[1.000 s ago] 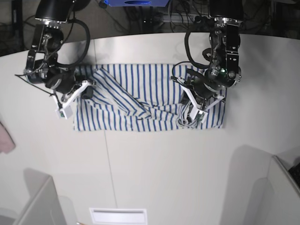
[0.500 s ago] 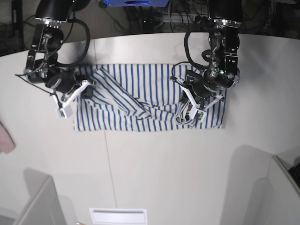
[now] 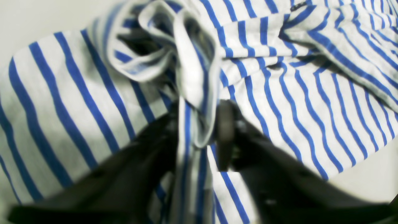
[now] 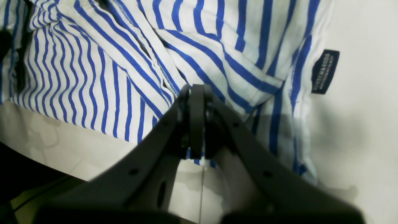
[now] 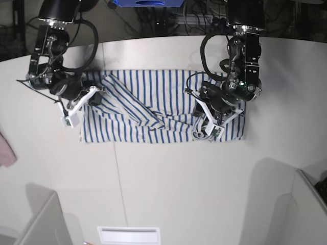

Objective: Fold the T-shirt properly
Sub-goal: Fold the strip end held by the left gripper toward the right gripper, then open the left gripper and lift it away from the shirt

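Observation:
The white, blue-striped T-shirt lies crumpled in a wide band across the table. My left gripper is down on the shirt's right part. In the left wrist view the left gripper has its fingers apart, with a loose raised fold of the T-shirt between them. My right gripper sits at the shirt's left end. In the right wrist view the right gripper is shut, tips over the striped T-shirt near its hem; no cloth shows between them. A dark tag hangs at the edge.
A pink cloth lies at the far left table edge. A white slotted plate sits at the front edge. Grey panels stand at the front left and front right. Cables and equipment run along the back.
The left gripper has shifted slightly left over the shirt's right part, and its jaws have spread. The right arm has not moved.

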`<state>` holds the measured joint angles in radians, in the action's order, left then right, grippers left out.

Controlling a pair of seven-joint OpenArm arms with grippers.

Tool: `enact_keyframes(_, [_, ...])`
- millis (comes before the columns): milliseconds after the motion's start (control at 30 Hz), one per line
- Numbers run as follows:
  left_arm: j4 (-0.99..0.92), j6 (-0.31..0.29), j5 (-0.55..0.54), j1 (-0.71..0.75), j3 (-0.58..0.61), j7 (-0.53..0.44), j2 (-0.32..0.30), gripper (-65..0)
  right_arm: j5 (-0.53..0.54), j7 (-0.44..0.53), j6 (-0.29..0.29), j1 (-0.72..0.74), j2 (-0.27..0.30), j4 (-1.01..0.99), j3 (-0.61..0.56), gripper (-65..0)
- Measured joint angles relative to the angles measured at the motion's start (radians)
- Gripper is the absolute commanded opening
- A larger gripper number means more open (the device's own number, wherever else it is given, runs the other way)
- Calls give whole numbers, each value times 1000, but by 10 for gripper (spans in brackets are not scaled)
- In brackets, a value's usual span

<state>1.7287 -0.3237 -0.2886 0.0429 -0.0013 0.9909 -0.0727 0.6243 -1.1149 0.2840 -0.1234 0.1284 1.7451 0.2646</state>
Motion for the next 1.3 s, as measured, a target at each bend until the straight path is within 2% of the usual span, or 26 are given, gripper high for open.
enact_keyframes(100, [-32,0,-1,-32,86,-8,3,-296,0,0,0,0,0,0,0,-650])
enact_keyframes(200, [-66,-1,-7,-40,156,-6,19,-245,0,0,0,0,0,-1,0,-650])
enact_keyframes(433, [-128,-2,-5,-70,247,-5,85,-247,0,0,0,0,0,-1,0,-650])
enact_keyframes(500, [-97,-13,-12,-64,235,-3,88,-260,0,0,0,1,0,-1,0,-650])
enact_keyframes(567, [-20,-12,-14,-38,164,-7,84,-352,2,-1,0,6,-3,-2,17,-650])
enact_keyframes(667, [90,-12,-12,25,-16,-11,63,-591,-1,-10,0,34,-14,-2,104,-650])
enact_keyframes(700, [119,-11,-10,51,-74,-8,47,-650,-2,-10,0,47,-13,-2,131,-650])
enact_keyframes(733, [140,2,2,74,-137,-3,33,-650,-3,-15,0,60,-14,-2,156,-650])
enact_keyframes(767, [155,2,2,92,-201,2,24,-650,-4,-36,0,75,-14,-2,178,-614])
enact_keyframes(867, [176,-14,-8,132,-362,-4,-8,-650,8,-109,5,135,-19,-25,224,-314])
enact_keyframes(900, [176,-12,-6,146,-409,-8,-25,-650,3,-118,17,161,-19,-49,238,-248])
enact_keyframes(933, [175,-14,-7,164,-457,-7,-41,-650,1,-130,68,183,-15,-83,255,-224])
enact_keyframes(1000, [175,-19,-10,198,-547,-7,-73,-650,3,-148,175,223,-13,-170,289,-242])
enact_keyframes(1067, [174,-69,6,227,-646,-8,-89,-650,-1,-167,242,251,-14,-280,322,-263])
enact_keyframes(1167, [174,-185,-4,236,-790,-7,-90,-650,-4,-169,246,264,13,-415,338,-270])
enact_keyframes(1233, [174,-231,-3,231,-873,-10,-91,-650,-12,-149,248,263,29,-460,328,-269])
enact_keyframes(1300, [172,-235,5,234,-925,-10,-93,-650,-2,-134,248,270,26,-478,327,-269])
